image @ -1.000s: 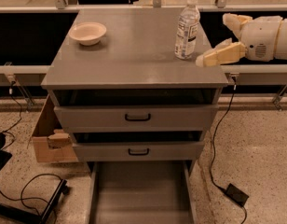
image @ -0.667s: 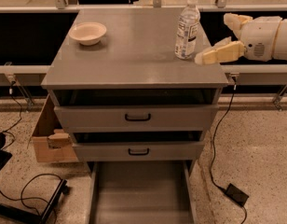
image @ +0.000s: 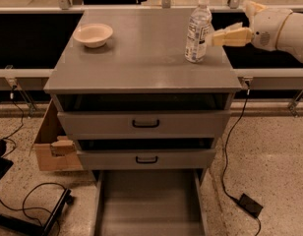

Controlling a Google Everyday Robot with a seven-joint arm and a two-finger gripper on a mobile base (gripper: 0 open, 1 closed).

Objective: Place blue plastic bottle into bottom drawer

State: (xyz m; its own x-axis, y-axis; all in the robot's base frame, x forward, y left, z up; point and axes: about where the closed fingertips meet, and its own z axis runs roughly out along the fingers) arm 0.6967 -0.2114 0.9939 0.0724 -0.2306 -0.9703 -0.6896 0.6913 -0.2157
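The blue plastic bottle (image: 197, 30) stands upright on the grey cabinet top (image: 141, 58), near its right back corner; it is clear with a white cap and a white-bluish label. My gripper (image: 216, 38) comes in from the right at the bottle's mid height, its cream fingers (image: 232, 36) pointing left and close to the bottle's right side. The bottom drawer (image: 149, 200) is pulled out below the cabinet, a wide shallow grey tray with nothing in it.
A cream bowl (image: 93, 34) sits on the cabinet top at the left back. Two upper drawers with black handles (image: 145, 124) stand slightly ajar. A cardboard box (image: 50, 146) lies left of the cabinet. Cables and a black adapter (image: 251, 205) lie on the floor.
My gripper has moved toward the back, closer to the bottle's right side. The bottle has stayed in place.
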